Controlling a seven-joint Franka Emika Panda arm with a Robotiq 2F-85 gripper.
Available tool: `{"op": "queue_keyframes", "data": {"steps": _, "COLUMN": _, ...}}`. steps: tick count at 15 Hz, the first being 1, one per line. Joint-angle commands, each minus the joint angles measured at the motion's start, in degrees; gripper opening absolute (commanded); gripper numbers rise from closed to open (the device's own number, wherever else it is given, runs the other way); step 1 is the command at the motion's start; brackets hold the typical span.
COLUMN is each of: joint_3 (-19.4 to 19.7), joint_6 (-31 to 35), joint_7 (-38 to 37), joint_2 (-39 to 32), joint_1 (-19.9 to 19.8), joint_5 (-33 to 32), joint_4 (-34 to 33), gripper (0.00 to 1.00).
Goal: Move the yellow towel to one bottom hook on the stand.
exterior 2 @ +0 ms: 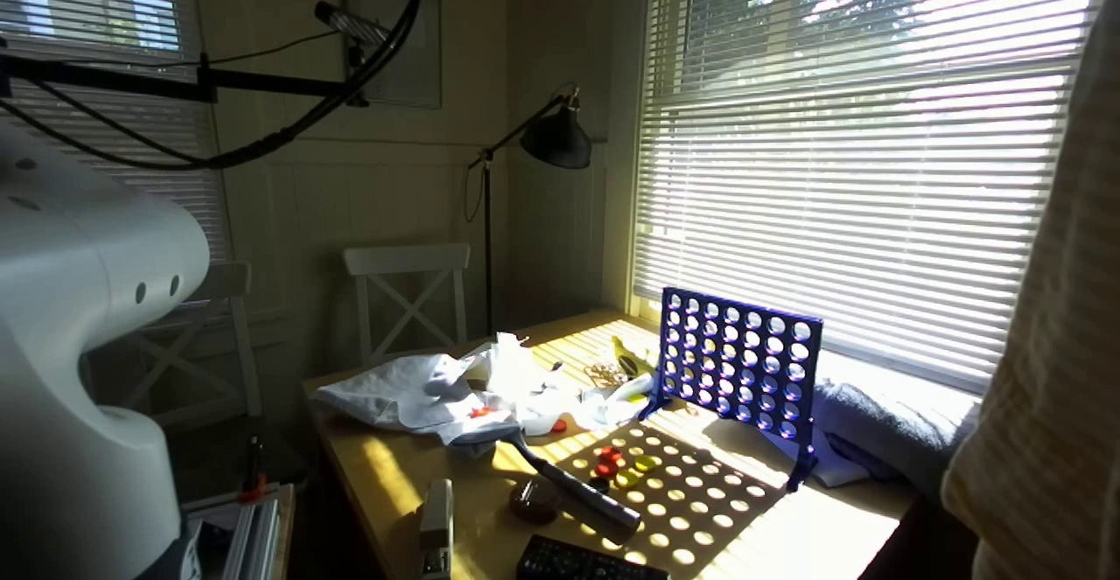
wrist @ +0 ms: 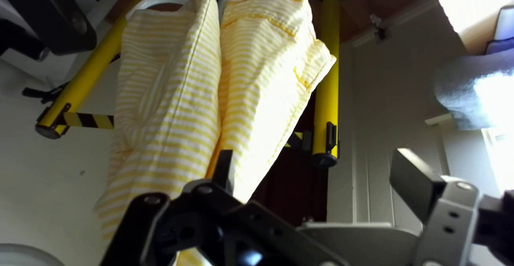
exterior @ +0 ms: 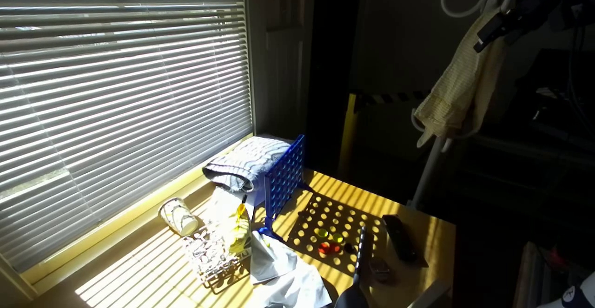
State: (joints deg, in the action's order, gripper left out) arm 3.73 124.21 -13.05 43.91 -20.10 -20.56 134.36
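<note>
"Covering the middle of a tall pale stand point(exterior: 426, 173) in an exterior view, the yellow towel point(exterior: 460, 85) hangs in loose folds, its lower end in front of a bottom hook point(exterior: 415, 120)."

"Caught on that hook?"

"Cannot be told. Its upper end, partly behind the gripper point(wrist: 315, 165), reaches up near an upper hook point(exterior: 458, 14)."

"And is the gripper pinching the cloth?"

"No: spread wide in the wrist view, one finger in front of the yellow stripes, the other well apart to the side."

"What lies below?"

"A bench point(exterior: 439, 247), barred with sunlight near the window blinds point(exterior: 125, 94). On it, in both exterior views, a blue game grid point(exterior: 284, 178) stands upright near red discs point(exterior: 324, 248) and yellow discs point(exterior: 337, 238). A dark-handled utensil point(exterior 2: 588, 497) and a remote control point(exterior: 399, 240) lie near them, a white rag point(exterior: 290, 285) rumpled close by."

"And beyond?"

"A folded blue-and-white cloth point(exterior: 253, 157) between grid and blinds, a patterned cup point(exterior: 178, 216) on its side, and, in an exterior view, a black lamp point(exterior 2: 557, 138) and a white chair point(exterior 2: 407, 258) past the bench's edge."
</note>
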Motion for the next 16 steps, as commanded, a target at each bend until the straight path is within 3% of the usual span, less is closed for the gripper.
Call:
{"op": "queue_keyframes", "data": {"steps": 1, "joint_3": -0.9, "joint_6": 1.6, "joint_7": -3.4, "joint_2": 1.2, "joint_1": -2.5, "joint_5": -2.3, "joint_4": -2.0, "gripper": 1.00}}
{"op": "queue_keyframes", "data": {"steps": 9, "joint_3": -0.5, "joint_6": 2.8, "joint_7": -6.5, "joint_2": -0.7, "joint_1": -5.7, "joint_5": -2.3, "joint_4": -8.2, "gripper": 1.00}}
{"op": "queue_keyframes", "data": {"steps": 16, "joint_3": 0.3, "joint_6": 3.8, "joint_7": -6.2, "joint_2": -5.2, "joint_1": -7.3, "joint_5": -4.6, "joint_4": -7.1, "gripper": 1.00}}
